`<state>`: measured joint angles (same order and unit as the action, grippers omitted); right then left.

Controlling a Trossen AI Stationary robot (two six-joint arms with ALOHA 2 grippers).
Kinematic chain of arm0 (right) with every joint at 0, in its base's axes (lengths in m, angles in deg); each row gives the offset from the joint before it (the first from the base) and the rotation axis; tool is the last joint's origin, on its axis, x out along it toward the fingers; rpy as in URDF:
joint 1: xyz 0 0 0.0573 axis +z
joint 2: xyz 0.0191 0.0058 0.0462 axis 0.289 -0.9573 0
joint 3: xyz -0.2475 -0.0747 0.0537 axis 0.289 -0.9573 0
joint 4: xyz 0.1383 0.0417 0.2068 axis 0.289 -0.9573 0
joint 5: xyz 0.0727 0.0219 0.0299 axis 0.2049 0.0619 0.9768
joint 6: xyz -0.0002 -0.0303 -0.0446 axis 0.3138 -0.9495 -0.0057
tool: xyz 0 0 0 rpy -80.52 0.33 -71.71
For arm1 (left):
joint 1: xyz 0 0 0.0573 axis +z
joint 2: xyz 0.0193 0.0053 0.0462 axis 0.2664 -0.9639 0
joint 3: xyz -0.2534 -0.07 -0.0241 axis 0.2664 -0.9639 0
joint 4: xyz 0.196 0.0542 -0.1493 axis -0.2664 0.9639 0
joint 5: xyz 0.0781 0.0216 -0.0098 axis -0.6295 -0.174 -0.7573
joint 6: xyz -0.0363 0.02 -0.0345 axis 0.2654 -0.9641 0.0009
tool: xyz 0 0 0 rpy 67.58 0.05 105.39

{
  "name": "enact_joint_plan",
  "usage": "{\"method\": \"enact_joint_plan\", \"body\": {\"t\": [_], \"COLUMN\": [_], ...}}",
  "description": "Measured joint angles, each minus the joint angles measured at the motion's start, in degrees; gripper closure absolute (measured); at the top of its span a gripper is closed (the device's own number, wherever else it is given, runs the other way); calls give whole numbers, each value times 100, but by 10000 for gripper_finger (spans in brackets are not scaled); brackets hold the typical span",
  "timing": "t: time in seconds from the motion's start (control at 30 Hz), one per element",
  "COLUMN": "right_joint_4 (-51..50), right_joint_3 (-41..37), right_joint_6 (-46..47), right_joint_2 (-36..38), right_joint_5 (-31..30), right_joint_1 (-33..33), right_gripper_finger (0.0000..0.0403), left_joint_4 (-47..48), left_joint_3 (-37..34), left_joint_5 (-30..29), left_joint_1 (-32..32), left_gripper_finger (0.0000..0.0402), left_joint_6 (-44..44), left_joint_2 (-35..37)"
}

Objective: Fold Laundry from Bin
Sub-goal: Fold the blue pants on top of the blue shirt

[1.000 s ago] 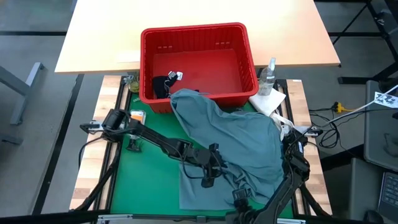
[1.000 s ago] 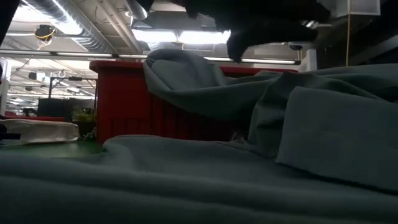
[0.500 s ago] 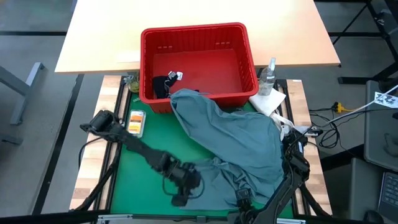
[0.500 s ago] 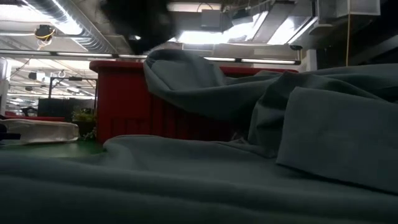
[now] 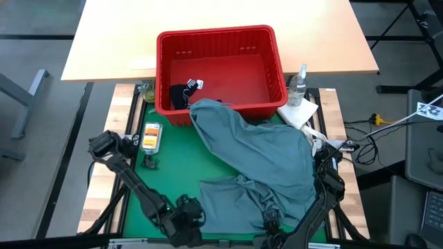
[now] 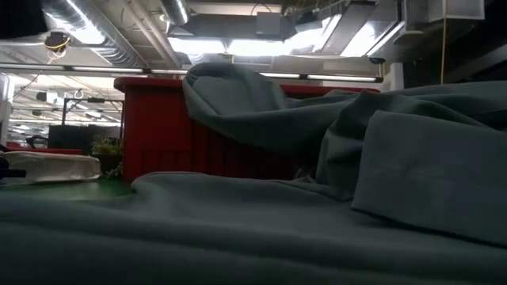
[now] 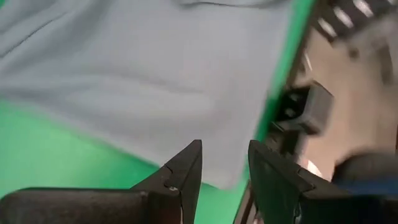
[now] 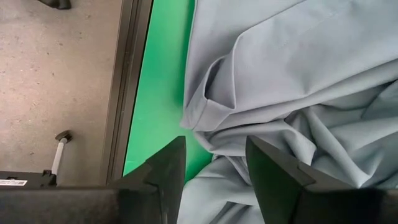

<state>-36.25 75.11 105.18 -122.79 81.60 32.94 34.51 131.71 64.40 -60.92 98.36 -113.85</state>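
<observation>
Hovering empty with fingers parted, left gripper (image 7: 224, 180) over the near-left hem of the large grey-blue garment (image 5: 259, 169), right gripper (image 8: 214, 165) likewise ajar above its crumpled near edge. Soft, limp, likely to slump, so best pinched at hem corners; draped from the bin (image 5: 220, 41) rim across the green mat (image 5: 173, 162). Beside: paper towel (image 5: 299, 114), bottle (image 5: 300, 84), dark navy garment (image 5: 181, 95) inside.

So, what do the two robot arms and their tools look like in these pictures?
Both arms are dark, nearly black, built of slim links with bulkier round joints and thin black cables at their bases. The left tool ends in two matte black, wedge-shaped fingers tapering to blunt tips. The right tool has the same pair of dark, angular fingers. No markings or labels show on either.
</observation>
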Motion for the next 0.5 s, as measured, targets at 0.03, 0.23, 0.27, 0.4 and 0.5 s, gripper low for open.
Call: {"method": "enact_joint_plan", "body": {"t": [0.03,0.23,0.27,0.4,0.5], "right_joint_4": [0,12,24,28,28], "right_joint_3": [0,0,0,0,0], "right_joint_6": [0,-2,-2,-3,-4], "right_joint_2": [0,0,0,0,0], "right_joint_5": [-1,-3,-16,-193,-318], "right_joint_1": [0,2,0,0,0], "right_gripper_finger": [235,235,235,235,235], "left_joint_4": [0,-92,-177,-607,-711], "left_joint_3": [-84,-746,-857,-1217,-1337], "left_joint_5": [-148,-268,-267,-276,-263], "left_joint_1": [-47,-82,-58,75,187], "left_gripper_finger": [276,276,276,276,276], "left_joint_6": [360,1809,1956,2249,2282], "left_joint_2": [0,0,0,0,0]}}
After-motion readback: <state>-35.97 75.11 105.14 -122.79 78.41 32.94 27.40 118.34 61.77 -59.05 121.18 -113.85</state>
